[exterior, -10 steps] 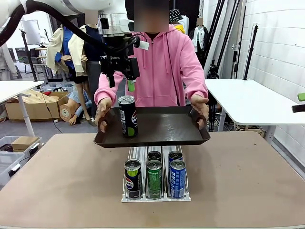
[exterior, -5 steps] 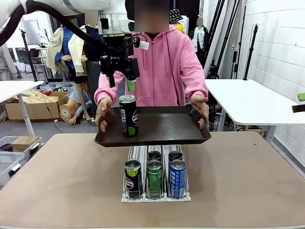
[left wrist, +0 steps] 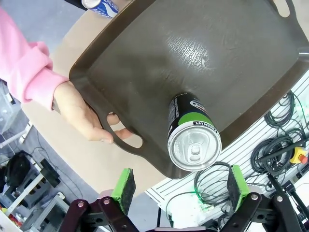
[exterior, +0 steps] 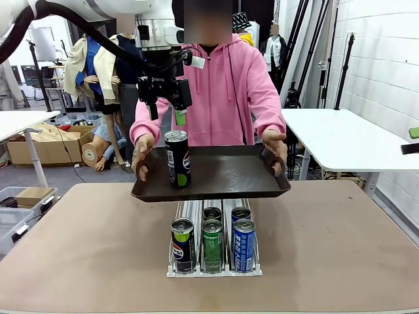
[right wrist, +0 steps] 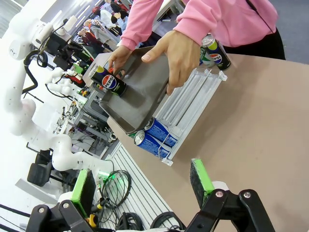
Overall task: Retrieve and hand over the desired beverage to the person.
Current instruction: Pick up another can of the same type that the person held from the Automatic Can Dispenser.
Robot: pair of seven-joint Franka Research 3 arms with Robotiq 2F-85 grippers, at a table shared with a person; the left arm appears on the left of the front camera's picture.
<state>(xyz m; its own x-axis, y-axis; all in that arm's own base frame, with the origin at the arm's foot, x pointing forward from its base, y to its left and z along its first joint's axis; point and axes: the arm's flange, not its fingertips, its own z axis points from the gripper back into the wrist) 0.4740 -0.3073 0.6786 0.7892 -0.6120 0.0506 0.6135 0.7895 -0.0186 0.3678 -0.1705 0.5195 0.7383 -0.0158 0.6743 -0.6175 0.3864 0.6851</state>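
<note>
Brown table (exterior: 340, 248) beneath a dark tray (exterior: 229, 175) held by the person (exterior: 226, 85), black can (exterior: 177, 159) upright at its 9 o'clock end; left gripper (exterior: 166, 115), wide open and empty at the can's 12 o'clock, should rise straight up to avoid clipping it.
</note>
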